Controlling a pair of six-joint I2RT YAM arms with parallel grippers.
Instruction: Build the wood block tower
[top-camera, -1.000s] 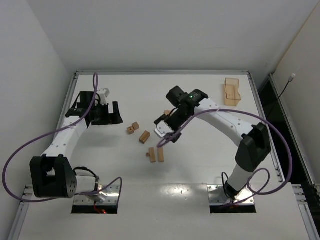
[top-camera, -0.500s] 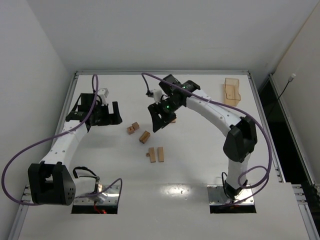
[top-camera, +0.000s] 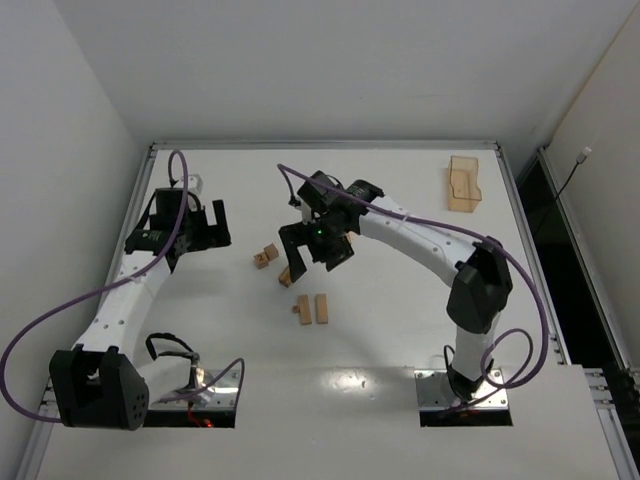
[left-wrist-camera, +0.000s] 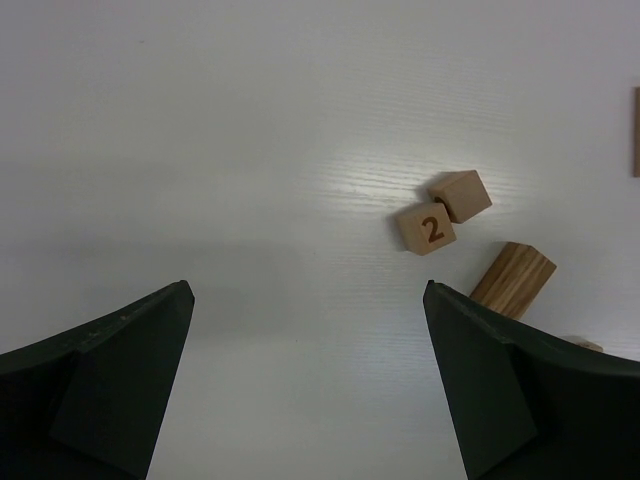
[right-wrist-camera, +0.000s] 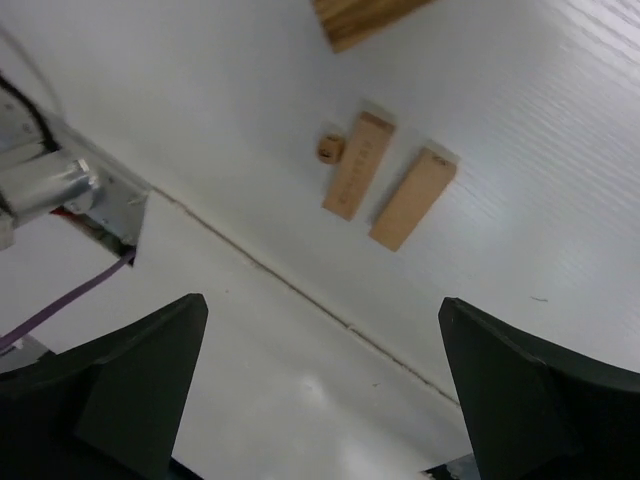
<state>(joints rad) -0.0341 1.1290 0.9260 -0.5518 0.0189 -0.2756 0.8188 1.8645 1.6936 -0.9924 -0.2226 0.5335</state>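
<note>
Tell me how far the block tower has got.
Done: nothing stacked; the cube marked 2, a plain cube, a lone bar and two flat bars lie loose on the table. In hand: nothing; the right gripper hovers open above them, the left gripper is open and empty. Left: all the stacking.

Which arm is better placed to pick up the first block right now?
Right. The right arm's fingers hang open over the wood blocks; the left arm's fingers, also open, sit off to the side.
</note>
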